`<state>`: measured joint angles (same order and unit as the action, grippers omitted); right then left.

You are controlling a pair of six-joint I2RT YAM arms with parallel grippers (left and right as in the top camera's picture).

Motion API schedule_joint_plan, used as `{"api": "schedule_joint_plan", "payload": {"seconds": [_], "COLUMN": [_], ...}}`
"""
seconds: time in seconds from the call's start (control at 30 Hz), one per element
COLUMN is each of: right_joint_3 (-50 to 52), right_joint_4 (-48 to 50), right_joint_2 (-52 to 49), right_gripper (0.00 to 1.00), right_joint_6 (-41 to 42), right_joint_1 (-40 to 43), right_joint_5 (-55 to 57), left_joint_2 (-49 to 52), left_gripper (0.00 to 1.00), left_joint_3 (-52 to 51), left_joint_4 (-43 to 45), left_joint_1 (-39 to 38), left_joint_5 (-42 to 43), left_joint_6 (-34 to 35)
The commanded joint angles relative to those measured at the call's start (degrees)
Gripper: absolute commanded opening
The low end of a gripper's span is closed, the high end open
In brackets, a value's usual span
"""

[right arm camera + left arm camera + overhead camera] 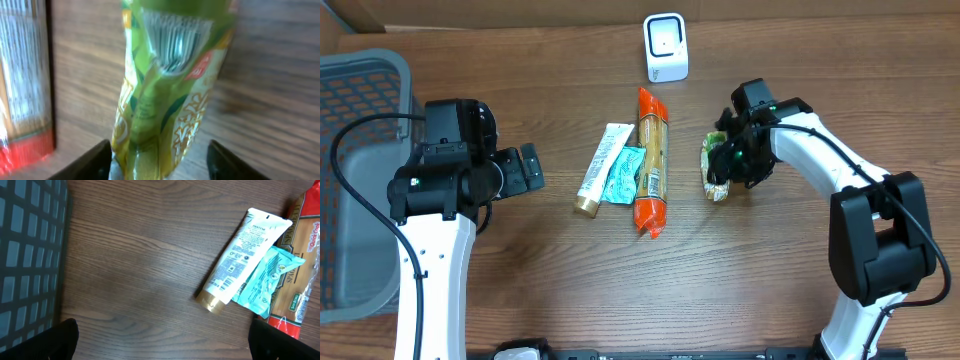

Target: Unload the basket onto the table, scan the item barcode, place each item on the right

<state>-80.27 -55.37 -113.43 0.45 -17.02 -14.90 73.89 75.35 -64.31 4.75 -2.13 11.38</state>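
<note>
The packet lies to the right of the scanner and nearer to the robot, with its long axis pointing away from the scanner. The right gripper is directly over it, jaws partly open on both sides, not gripping it. The left gripper, far to the left of the scanner, is wide open and empty.

Three views: one fixed above the table, one carried on each wrist.

The whole table is taken in from straight above by the overhead view, from far enough that both arms are included. The left wrist view is aimed down at the table's left half from mid-height; its grey basket and white tube are shared with the overhead. The right wrist view is held very close to the green packet, blurred, with the spaghetti pack alongside.
</note>
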Motion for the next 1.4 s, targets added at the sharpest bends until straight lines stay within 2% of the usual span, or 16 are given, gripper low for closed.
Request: {"api": "schedule_joint_plan", "payload": {"seconds": [0.0,0.2,0.43,0.6,0.73,0.93,1.13,1.17,1.27,1.3,1.37], "right_joint_3": [-4.22,-6.03,-0.48,2.19,3.15,3.15,3.15,3.15,3.08,2.91,2.25], "right_joint_4": [-0.76,-1.22,-0.02,2.89,5.22,9.62,9.88,9.84,9.73,9.66,8.70], "right_joint_2": [0.72,3.93,0.55,-1.62,-3.13,-6.19,-8.61,-8.66,-8.76,-8.74,-8.66], "right_gripper": [0.66,0.65,0.83,0.89,0.88,0.64,0.57,0.52,0.14,0.05,0.04], "right_joint_6": [-2.84,4.94,3.63,-0.61,-0.92,-0.24,1.38,1.73,2.82,3.02,2.99], "right_joint_1": [0.76,3.45,5.07,6.88,8.11,7.98,8.09,8.09,8.09,8.09,8.09], "right_joint_5": [-1.27,-2.27,-11.52,-20.06,-22.99,-24.70,-26.84,-26.77,-26.82,-27.15,-27.23], "left_joint_2": [-0.39,-0.39,-0.39,-0.39,-0.39,-0.39,-0.39,-0.39,-0.39,-0.39,-0.39], "left_gripper": [1.00,1.00,1.00,1.00,1.00,1.00,1.00,1.00,1.00,0.99,1.00], "left_joint_3": [-0.22,-0.22,-0.22,-0.22,-0.22,-0.22,-0.22,-0.22,-0.22,-0.22,-0.22], "left_joint_4": [0.02,0.02,0.02,0.02,0.04,0.02,0.04,0.02,0.02,0.04,0.04], "left_joint_1": [0.11,0.11,0.11,0.11,0.11,0.11,0.11,0.11,0.11,0.11,0.11], "left_joint_5": [0.24,0.24,0.24,0.24,0.24,0.24,0.24,0.24,0.24,0.24,0.24], "left_joint_6": [-1.09,-1.09,-1.09,-1.09,-1.09,-1.09,-1.09,-1.09,-1.09,-1.09,-1.09]}}
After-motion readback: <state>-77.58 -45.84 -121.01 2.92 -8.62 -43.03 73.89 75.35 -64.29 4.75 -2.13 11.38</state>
